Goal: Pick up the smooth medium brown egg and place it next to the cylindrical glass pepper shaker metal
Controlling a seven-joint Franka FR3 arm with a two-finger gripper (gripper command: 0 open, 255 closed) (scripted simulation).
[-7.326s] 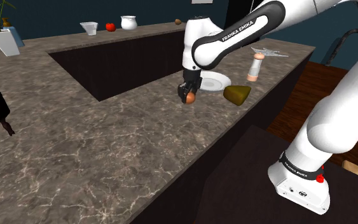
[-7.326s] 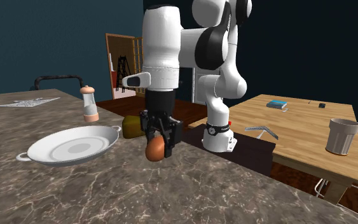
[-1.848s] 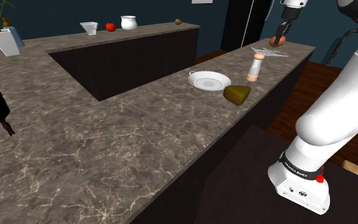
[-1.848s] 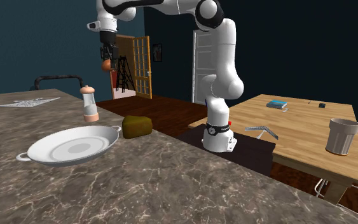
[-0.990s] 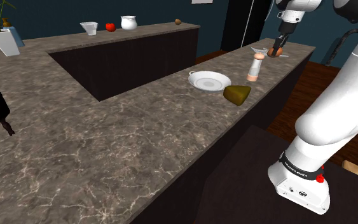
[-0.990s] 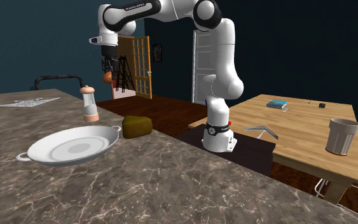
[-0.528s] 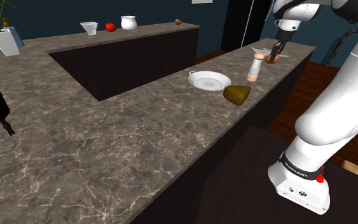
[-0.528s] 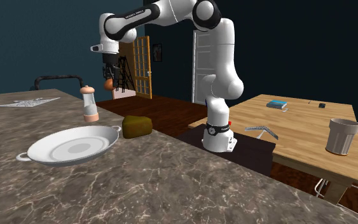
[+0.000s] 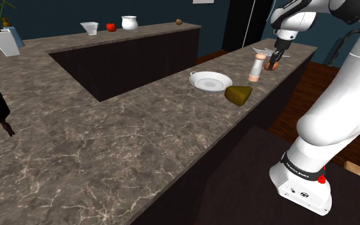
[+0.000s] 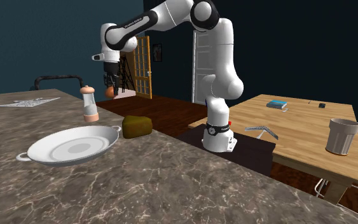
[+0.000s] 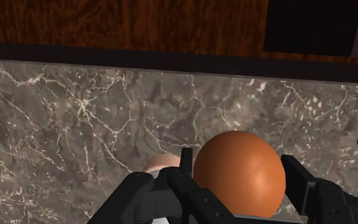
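In the shoulder view, your gripper (image 9: 274, 61) hangs over the far end of the counter (image 9: 108, 128). It pinches the egg (image 9: 275, 65) just beside the shaker (image 9: 256, 67), on the side away from the plate (image 9: 210, 81). That side makes sense. The stone there looks bare, and the plate and the olive lump (image 9: 238, 94) are out of the way.

In the second exterior view, the egg (image 10: 109, 91) sits in the gripper (image 10: 110, 86) at about the level of the shaker's (image 10: 90, 105) cap. You are probably not down on the stone yet. The arm reaches in from above, so the fingers clear the shaker rather than sweep into it.

In the wrist view, the two fingers (image 11: 295, 178) clasp the egg (image 11: 238, 168) on its sides, and counter (image 11: 75, 108) lies beneath it. The shaker's pale cap (image 11: 161, 162) shows close beside one finger. The margin is small: lower straight, and let go only once the egg rests on the stone, since it may roll.
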